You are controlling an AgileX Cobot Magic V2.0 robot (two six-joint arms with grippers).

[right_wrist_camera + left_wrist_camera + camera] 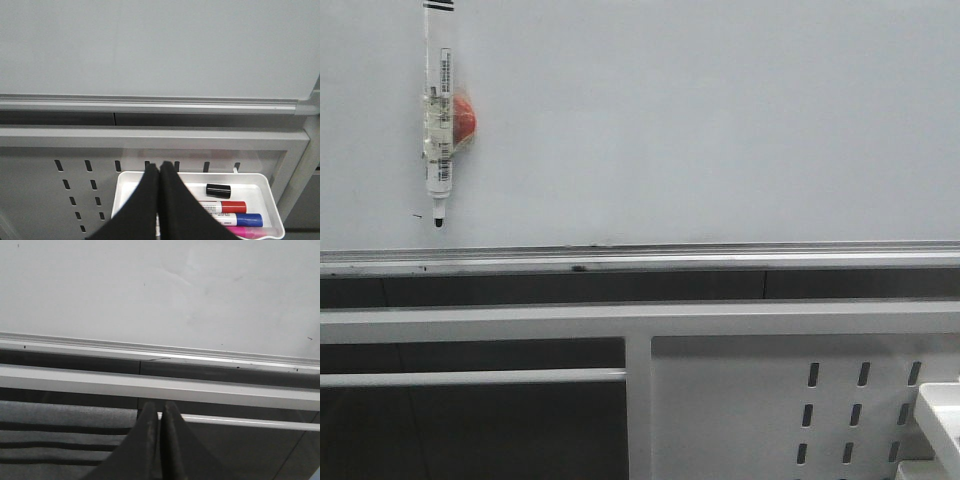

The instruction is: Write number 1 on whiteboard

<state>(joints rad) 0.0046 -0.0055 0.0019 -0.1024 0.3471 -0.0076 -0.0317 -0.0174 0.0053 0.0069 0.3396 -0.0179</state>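
Two tools, left tool [159, 440] and right tool [160, 200], are sitting closed and gripping nothing. Whiteboard [720, 120] is filling the upper frame, no number 1 drawn; a marker [440, 120] is hanging at upper left. Judging start step: next needs grabbing that marker.

An office or lab-like test station is suggested. A large glossy whiteboard [720, 130] with a silver ledge [640, 260] along its lower edge fills the far side. A marker [440, 120] is seen hanging upright against it at the left, tip down, beside a red piece. Below, a white perforated metal frame [790, 400] with slotted holes is mounted, and a white tray [260, 182] fixed to it holds red, blue and pink markers [227, 212] and a loose black cap [218, 190].
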